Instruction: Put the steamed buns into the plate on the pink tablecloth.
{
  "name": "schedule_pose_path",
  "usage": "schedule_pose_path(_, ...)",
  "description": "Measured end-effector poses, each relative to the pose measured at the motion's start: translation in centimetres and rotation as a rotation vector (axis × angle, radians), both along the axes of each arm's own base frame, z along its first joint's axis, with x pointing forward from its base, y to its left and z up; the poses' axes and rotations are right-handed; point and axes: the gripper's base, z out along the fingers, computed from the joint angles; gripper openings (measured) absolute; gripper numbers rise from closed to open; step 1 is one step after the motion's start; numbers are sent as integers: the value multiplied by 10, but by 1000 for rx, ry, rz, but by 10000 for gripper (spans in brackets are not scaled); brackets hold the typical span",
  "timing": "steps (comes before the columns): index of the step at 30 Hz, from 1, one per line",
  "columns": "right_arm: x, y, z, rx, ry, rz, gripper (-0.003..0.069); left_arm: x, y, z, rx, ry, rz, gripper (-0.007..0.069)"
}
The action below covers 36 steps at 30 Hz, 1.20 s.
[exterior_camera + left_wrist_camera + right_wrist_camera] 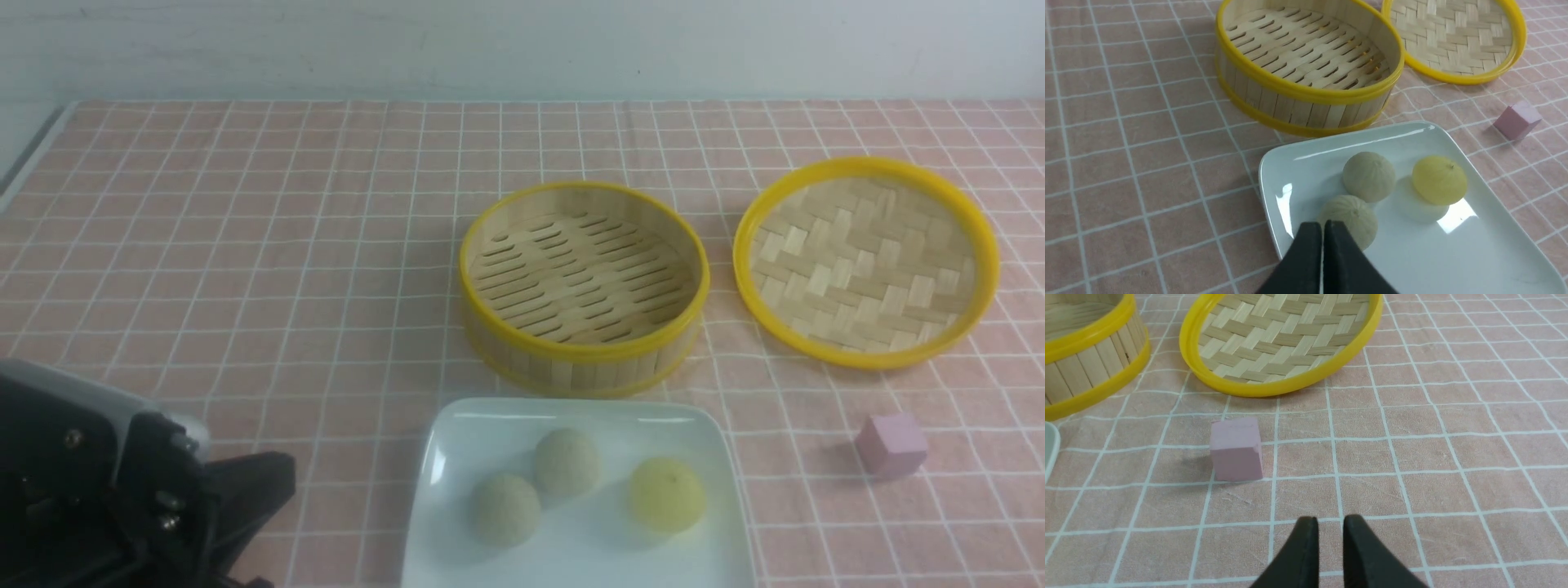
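Three steamed buns lie in the white square plate (pixel 584 555) on the pink tablecloth (pixel 245 245): two beige buns (pixel 506 508) (pixel 566 461) and a yellow one (pixel 667 494). In the left wrist view my left gripper (pixel 1323 223) hovers over the cloth left of the plate. Its black fingers are pressed together with nothing between them. The left arm (pixel 122 482) shows at the front view's bottom left. My right gripper (pixel 1330 520) hangs over bare cloth near the pink cube, its fingers a little apart and empty.
A round yellow-rimmed bamboo steamer (pixel 584 286) stands empty behind the plate. Its woven lid (pixel 865 261) lies upside down to the right. A small pink cube (pixel 891 443) sits right of the plate. The plate's edge (pixel 1049 445) shows in the right wrist view.
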Motion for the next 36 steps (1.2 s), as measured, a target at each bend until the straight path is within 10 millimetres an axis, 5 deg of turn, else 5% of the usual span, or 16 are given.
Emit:
schedule_pose_path(10, 0, 0, 0, 0, 0, 0, 100, -22, 59, -49, 13, -88, 369, 41)
schedule_pose_path(19, 0, 0, 0, 0, 0, 0, 113, -39, 81, -95, 46, -141, 654, 50)
schedule_pose_path(36, 0, 0, 0, 0, 0, 0, 119, -42, 83, -96, 52, -136, 678, 66)
